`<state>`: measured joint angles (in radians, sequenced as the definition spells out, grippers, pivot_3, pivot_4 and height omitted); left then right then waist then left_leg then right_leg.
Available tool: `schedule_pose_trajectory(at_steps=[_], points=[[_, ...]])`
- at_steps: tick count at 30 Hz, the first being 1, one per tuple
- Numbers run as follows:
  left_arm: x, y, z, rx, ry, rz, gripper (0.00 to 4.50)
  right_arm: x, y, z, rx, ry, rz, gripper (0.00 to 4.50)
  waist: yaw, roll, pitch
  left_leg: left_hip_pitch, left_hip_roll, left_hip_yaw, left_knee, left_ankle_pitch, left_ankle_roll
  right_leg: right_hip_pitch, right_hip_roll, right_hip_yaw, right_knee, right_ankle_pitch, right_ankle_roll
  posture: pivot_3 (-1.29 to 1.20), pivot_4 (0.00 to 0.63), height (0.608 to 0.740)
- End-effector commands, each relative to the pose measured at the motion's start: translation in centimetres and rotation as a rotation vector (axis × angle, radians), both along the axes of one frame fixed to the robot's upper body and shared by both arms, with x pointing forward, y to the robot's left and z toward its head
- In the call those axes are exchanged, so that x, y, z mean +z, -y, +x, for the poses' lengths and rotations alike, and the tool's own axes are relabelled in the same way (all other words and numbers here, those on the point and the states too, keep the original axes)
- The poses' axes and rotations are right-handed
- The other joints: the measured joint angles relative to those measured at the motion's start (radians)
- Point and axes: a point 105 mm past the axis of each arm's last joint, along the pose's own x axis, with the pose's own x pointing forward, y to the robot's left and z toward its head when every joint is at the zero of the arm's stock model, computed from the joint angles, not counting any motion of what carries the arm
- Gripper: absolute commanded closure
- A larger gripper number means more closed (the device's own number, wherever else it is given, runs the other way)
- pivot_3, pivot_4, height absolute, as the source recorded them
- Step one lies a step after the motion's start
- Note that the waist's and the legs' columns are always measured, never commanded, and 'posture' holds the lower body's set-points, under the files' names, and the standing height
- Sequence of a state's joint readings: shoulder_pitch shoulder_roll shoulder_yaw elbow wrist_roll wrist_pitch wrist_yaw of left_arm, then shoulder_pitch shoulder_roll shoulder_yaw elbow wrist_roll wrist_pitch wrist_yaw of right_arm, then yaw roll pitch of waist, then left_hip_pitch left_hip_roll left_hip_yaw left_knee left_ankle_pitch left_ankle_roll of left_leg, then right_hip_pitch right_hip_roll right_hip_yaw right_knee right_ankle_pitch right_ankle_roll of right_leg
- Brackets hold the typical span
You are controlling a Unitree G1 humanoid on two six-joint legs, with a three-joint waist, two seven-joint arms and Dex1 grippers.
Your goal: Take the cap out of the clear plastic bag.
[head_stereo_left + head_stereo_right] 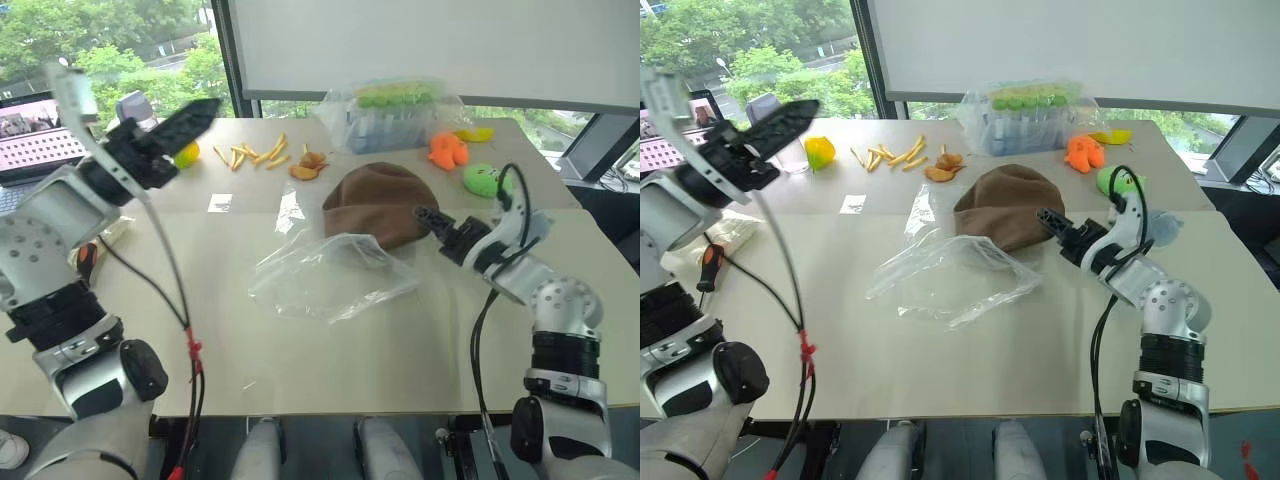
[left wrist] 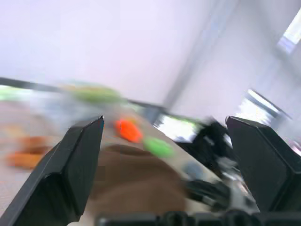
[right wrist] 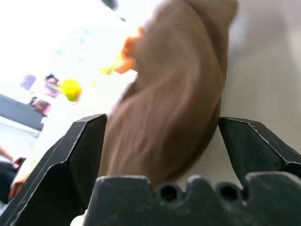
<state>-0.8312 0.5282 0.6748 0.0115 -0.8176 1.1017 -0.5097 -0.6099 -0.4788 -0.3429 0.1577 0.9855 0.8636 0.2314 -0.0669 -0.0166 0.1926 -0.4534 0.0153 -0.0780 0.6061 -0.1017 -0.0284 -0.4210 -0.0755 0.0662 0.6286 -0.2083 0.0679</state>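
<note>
1. The left gripper (image 1: 190, 115) hangs raised, jaws wide, empty.
2. The crinkly clear plastic bag (image 1: 330, 275) lies flat; the soft dark brown cap (image 1: 380, 205) rests at its mouth, seemingly out.
3. The right gripper (image 1: 430, 218), jaws apart, sits beside the cap; only withdrawal seems left.

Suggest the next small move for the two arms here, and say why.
Probably just draw both arms back. The dark brown fabric cap lies on the table beyond the crinkly clear plastic bag, seemingly out of it. The right end effector stands open beside the cap; the left end effector is raised, open and empty.
</note>
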Motion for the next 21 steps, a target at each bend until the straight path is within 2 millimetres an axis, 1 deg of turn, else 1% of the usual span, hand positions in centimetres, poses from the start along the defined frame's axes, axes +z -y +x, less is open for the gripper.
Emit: schedule_pose_trajectory(at_steps=[1,3,5,8,10,14,16,17,21], points=[[-4.7,-4.0,1.9,0.362,-0.074,0.133,0.06,2.5,1.1,-0.5,-0.078,0.155,-0.124,0.0,0.002,-0.001,0.0,0.0,0.0,0.0,0.0,0.0,0.0,0.0,0.0,0.0,-0.001,0.0,0.0,0.0,0.15,0.74],[-6.8,-3.4,2.4,0.456,-0.097,0.191,0.06,2.3,2.2,-1.1,-0.116,0.158,-0.16,0.0,0.013,-0.004,-0.001,-0.001,0.0,0.0,-0.001,0.0,0.0,-0.001,0.0,0.0,-0.002,0.001,-0.001,0.0,0.15,0.74],[-8.3,-2.9,2.6,0.54,-0.102,0.222,0.06,1.3,3.5,-1.7,-0.155,0.122,-0.205,0.0,0.03,-0.005,-0.001,-0.001,0.0,0.0,-0.001,0.0,0.0,0.0,-0.001,0.0,-0.002,0.001,0.0,0.0,0.15,0.74],[-10.5,-1.4,2.7,0.55,-0.114,0.197,0.06,-0.9,6.3,-2.8,-0.271,0.06,-0.336,0.0,0.053,-0.007,-0.001,-0.004,-0.001,0.0,0.001,0.0,-0.001,-0.001,-0.002,0.0,-0.004,0.002,0.001,0.0,0.15,0.74],[-11.8,-0.6,2.7,0.555,-0.112,0.244,0.06,-1.8,7.6,-3.2,-0.353,0.068,-0.461,0.0,0.056,-0.007,-0.001,-0.005,-0.001,0.001,0.001,0.0,-0.001,-0.001,-0.002,0.0,-0.005,0.002,0.0,0.0,0.15,0.74],[-14.0,0.4,2.5,0.575,-0.084,0.307,0.06,-3.1,8.7,-3.6,-0.465,0.141,-0.614,0.0,0.048,-0.006,-0.002,-0.003,-0.001,0.002,0.001,0.0,-0.001,-0.001,-0.002,0.001,-0.005,0.001,-0.003,0.0,0.15,0.74],[-15.1,0.9,2.3,0.581,-0.07,0.335,0.06,-4.1,9.2,-3.8,-0.524,0.156,-0.681,0.0,0.042,-0.007,-0.003,-0.002,0.0,0.003,0.0,0.0,-0.001,0.0,-0.001,0.001,-0.005,0.001,-0.003,0.0,0.15,0.74],[-15.5,1.3,2.3,0.579,-0.063,0.344,0.06,-4.6,9.5,-3.8,-0.545,0.162,-0.695,0.0,0.037,-0.007,-0.003,-0.001,0.0,0.003,0.0,0.0,-0.001,0.0,-0.001,0.001,-0.005,0.001,-0.003,0.0,0.15,0.74],[-17.8,1.5,2.0,0.584,-0.103,0.333,0.06,-5.9,10.4,-3.6,-0.593,0.165,-0.692,0.0,0.036,-0.007,-0.003,0.0,0.0,0.004,0.0,0.0,-0.001,0.001,-0.001,0.002,-0.005,0.0,-0.003,0.0,0.15,0.74]])
